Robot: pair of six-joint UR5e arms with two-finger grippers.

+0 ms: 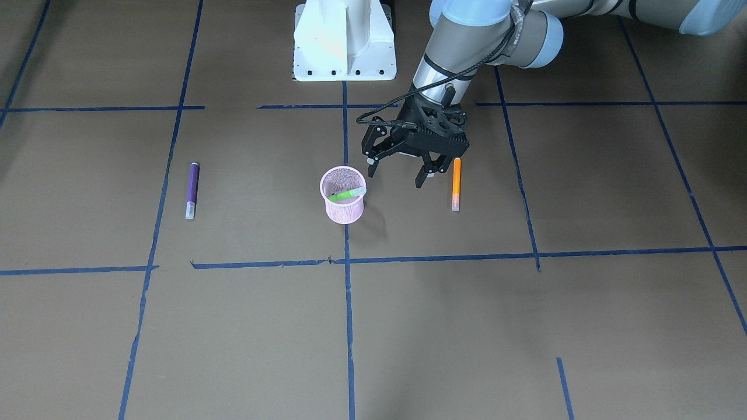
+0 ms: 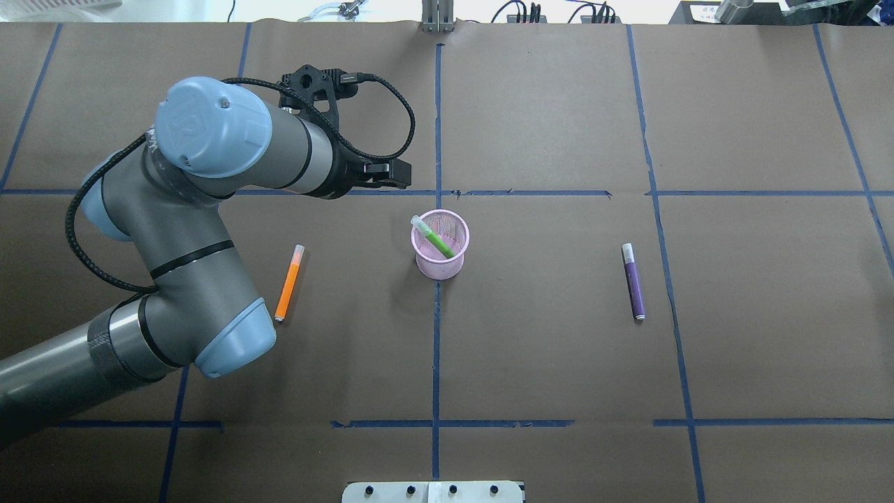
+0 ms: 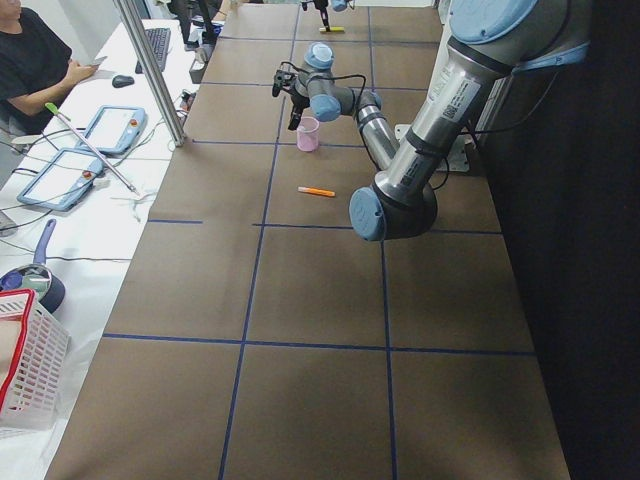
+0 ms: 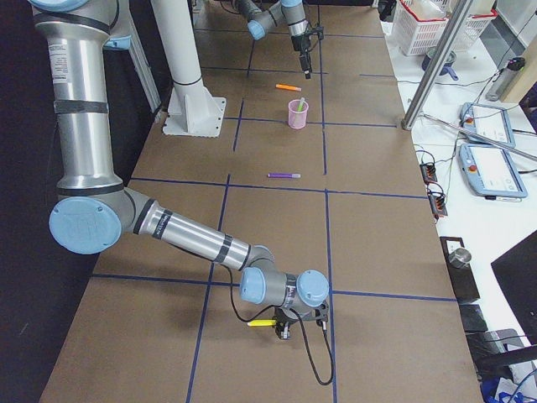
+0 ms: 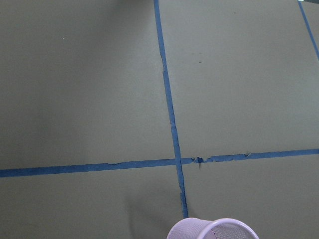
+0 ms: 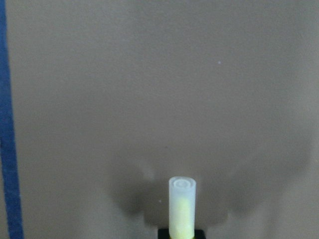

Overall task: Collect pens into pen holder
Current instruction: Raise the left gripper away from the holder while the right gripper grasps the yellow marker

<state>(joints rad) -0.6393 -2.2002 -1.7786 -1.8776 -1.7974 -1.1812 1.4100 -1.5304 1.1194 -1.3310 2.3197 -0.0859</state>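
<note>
**A:** How does the left gripper [image 1: 398, 173] stand?

**B:** Its jaws are spread wide with nothing between them. It hangs raised above the table [image 1: 525, 326], over the stretch between the pen holder [image 1: 344, 213] and the orange pen [image 1: 456, 182].

**A:** And the pens?

**B:** The green pen [image 1: 347, 194] leans inside the holder, its pale cap end poking over the rim. The orange one lies flat on the robot's left of the holder. The purple pen [image 1: 192, 188] lies flat on its right, well apart from it. The holder stands upright on a blue tape line [image 1: 348, 303].

**A:** The right gripper [image 4: 284, 329]?

**B:** Low over the table's end on the robot's right, well away from all that. A yellow pen [image 6: 182, 209] shows right at it, cap pointing toward the wrist camera. The jaws clamp it
</note>
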